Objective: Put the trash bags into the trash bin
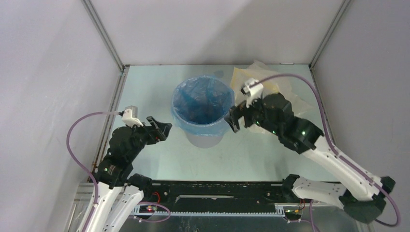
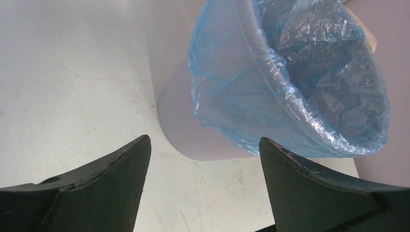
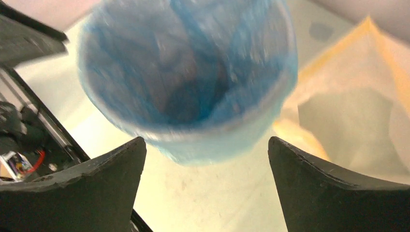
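Observation:
The pale grey-lavender trash bin [image 1: 205,139] stands upright mid-table. The blue trash bag [image 1: 200,104] lines its inside and folds over the rim all round; it also shows in the left wrist view [image 2: 290,82] and, blurred, in the right wrist view [image 3: 188,77]. The bin's bare wall shows below the bag [image 2: 193,130]. My left gripper [image 1: 164,129] is open and empty, just left of the bin. My right gripper [image 1: 234,119] is open and empty, close to the bin's right rim.
A larger pale yellow translucent bag [image 1: 263,79] lies flat at the back right, behind my right arm; it also shows in the right wrist view [image 3: 358,111]. Enclosure walls stand on three sides. A black rail [image 1: 212,188] runs along the near edge.

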Motion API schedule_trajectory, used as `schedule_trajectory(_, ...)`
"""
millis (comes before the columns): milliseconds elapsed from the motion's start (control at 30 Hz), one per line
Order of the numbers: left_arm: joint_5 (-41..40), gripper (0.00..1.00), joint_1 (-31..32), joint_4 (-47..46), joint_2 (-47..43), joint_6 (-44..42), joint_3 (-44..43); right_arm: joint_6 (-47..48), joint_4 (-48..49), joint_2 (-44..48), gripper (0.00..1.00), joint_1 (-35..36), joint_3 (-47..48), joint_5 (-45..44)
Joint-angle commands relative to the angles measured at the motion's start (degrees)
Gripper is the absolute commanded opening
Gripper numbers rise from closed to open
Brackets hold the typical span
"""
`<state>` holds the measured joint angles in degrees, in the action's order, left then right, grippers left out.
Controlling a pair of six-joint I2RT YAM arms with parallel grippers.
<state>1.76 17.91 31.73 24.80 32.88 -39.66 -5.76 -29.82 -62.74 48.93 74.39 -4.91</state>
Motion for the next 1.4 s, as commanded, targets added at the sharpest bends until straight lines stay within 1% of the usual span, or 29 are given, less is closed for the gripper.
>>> schedule_trajectory(0,1.4,0.94,-0.2,-1.5,-0.9,-0.6,2.0,-1.1,7.2,8.6,1.00,-1.5,-12.4,0.3)
schedule_trajectory(67,1.4,0.99,-0.2,-3.1,-1.3,0.0,3.2,-1.1,9.4,11.9,1.00,-1.6,-17.2,-2.5)
schedule_trajectory(167,-0.4,1.00,-0.2,-5.8,-1.9,1.2,5.6,-1.2,14.6,15.9,1.00,-2.1,-24.2,-8.9)
schedule_trajectory(267,-4.0,1.00,-0.2,-8.4,-2.8,3.3,9.0,-1.2,22.2,19.7,1.00,-3.4,-31.5,-14.4)
schedule_trajectory(367,-7.6,1.00,-0.2,-11.4,-4.1,6.0,13.1,-3.8,26.1,22.2,1.00,-5.7,-36.7,-19.4)
schedule_trajectory(433,-10.8,1.00,-0.2,-14.1,-4.9,7.0,16.0,-6.3,26.5,22.9,1.00,-8.6,-38.8,-21.5)
schedule_trajectory(533,-14.6,1.00,-0.2,-17.0,-6.0,7.2,18.4,-10.1,24.3,23.3,1.00,-14.4,-39.1,-22.0)
schedule_trajectory(633,-15.8,1.00,-0.2,-19.2,-6.0,6.8,19.3,-10.7,22.7,24.6,1.00,-18.1,-39.1,-21.3)
schedule_trajectory(767,-14.6,1.00,-0.2,-19.9,-5.3,5.5,18.9,-9.0,21.0,26.4,1.00,-18.9,-39.3,-22.7)
schedule_trajectory(867,-17.4,1.00,-0.2,-19.2,-4.9,4.7,18.8,-8.9,22.8,27.3,1.00,-18.9,-41.3,-27.7)
schedule_trajectory(933,-21.2,1.00,-0.2,-20.6,-5.3,4.0,19.7,-8.6,26.7,28.1,1.00,-19.0,-44.0,-29.3)
schedule_trajectory(1033,-22.5,1.00,-0.2,-26.3,-6.2,1.0,22.0,-6.6,32.1,29.2,1.00,-19.0,-47.8,-28.2)
schedule_trajectory(1100,-23.6,1.00,-0.2,-30.0,-6.4,-0.9,23.3,-3.7,34.4,29.6,1.00,-19.0,-49.8,-27.5)
schedule_trajectory(1167,-26.3,1.00,-0.2,-31.4,-6.2,-3.5,23.8,1.4,38.0,30.0,1.00,-19.0,-52.1,-26.9)
schedule_trajectory(1233,-30.6,1.00,-0.2,-36.7,-5.1,-5.5,24.9,6.3,47.2,29.8,1.00,-19.3,-56.5,-30.1)
schedule_trajectory(1267,-32.0,1.00,-0.2,-41.5,-4.0,-7.0,26.3,8.2,52.9,29.4,1.00,-20.1,-59.1,-31.1)
schedule_trajectory(1333,-33.4,1.00,-0.2,-52.3,0.1,-11.6,29.3,9.0,64.4,27.5,1.00,-22.8,-63.9,-31.5)
schedule_trajectory(1367,-34.4,1.00,-0.2,-55.9,2.6,-14.4,29.8,8.3,68.7,25.9,1.00,-24.7,-65.5,-31.4)
